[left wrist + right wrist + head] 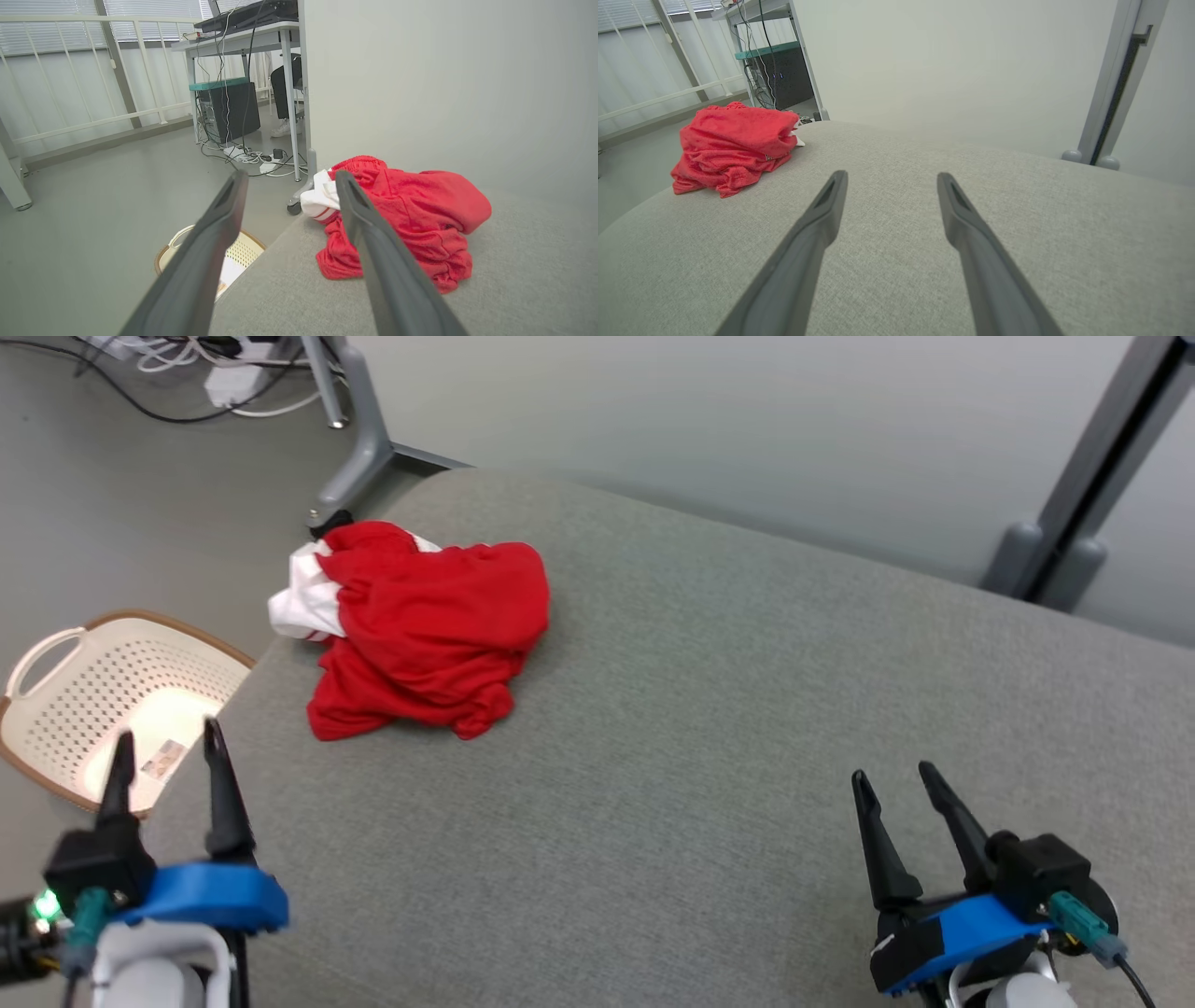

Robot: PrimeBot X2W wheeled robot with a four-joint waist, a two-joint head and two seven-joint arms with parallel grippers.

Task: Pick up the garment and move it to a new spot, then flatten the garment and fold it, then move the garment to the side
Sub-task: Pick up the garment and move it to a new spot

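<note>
A crumpled red fabric garment with a white part (pixel 425 635) is lying in a heap on a wide grey upholstered surface (pixel 709 728). In the head view it is at about ten o'clock, close to the surface's rounded far-left corner. The white part is showing at the heap's nine o'clock edge.

The left gripper (pixel 168 731), two long dark fingers on a blue mount, is hovering at seven o'clock over the surface's left edge. Its fingers are standing wide apart and holding nothing. The right gripper (pixel 891 772) is hanging at five o'clock over bare upholstery, likewise spread wide and empty, and well apart from the garment.

A cream perforated plastic laundry basket with a brown rim (pixel 84 700) is sitting on the floor at eight o'clock, beside and below the surface.

Judging by this, the first step, picking the garment up, is not yet begun. The next move is probably calling for the left arm, the nearer one, to reach forward toward one o'clock. It would need to come down on the heap and close on a thick fold, so the cloth lifts cleanly rather than sliding off the edge.
</note>
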